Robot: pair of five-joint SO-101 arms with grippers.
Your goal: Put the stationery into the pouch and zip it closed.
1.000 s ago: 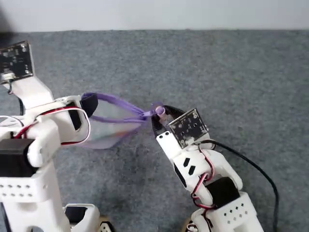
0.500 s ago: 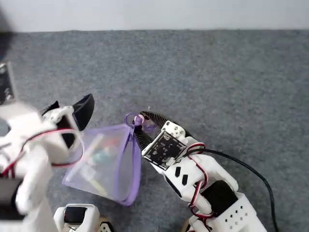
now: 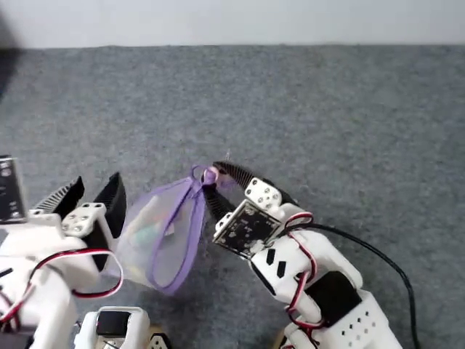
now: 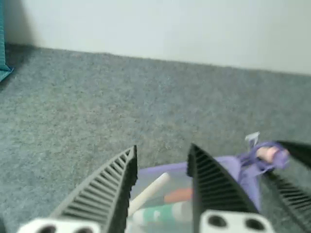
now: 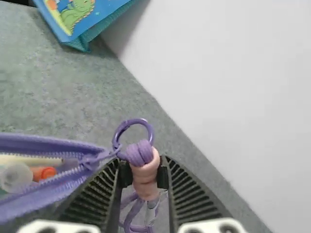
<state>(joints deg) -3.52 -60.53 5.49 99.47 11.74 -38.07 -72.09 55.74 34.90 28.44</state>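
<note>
The clear pouch [image 3: 163,233] with purple trim hangs tilted over the grey mat. It dangles from its zipper pull [image 3: 209,175], a pink and purple cord with a ring. My right gripper [image 3: 212,182] is shut on that pull [image 5: 142,167]. Beside it the purple zipper edge of the pouch [image 5: 39,145] runs away, with pens showing behind it. My left gripper [image 3: 96,182] stands open just beside the pouch's other end, apart from it. From the left wrist, its gripper [image 4: 163,150] frames the pouch [image 4: 165,194], where a white stick, an orange piece and a green-banded tube show through.
The grey mat [image 3: 327,109] is bare toward the back and right, up to the white wall [image 3: 232,22]. A black cable [image 3: 381,254] trails from the right arm. A blue box with a dinosaur picture [image 5: 77,14] stands by the wall.
My left gripper has let go of the pouch's end, closed a little and pulled back toward the front left. The pouch swung down and now hangs from the right gripper, which shifted slightly left.
</note>
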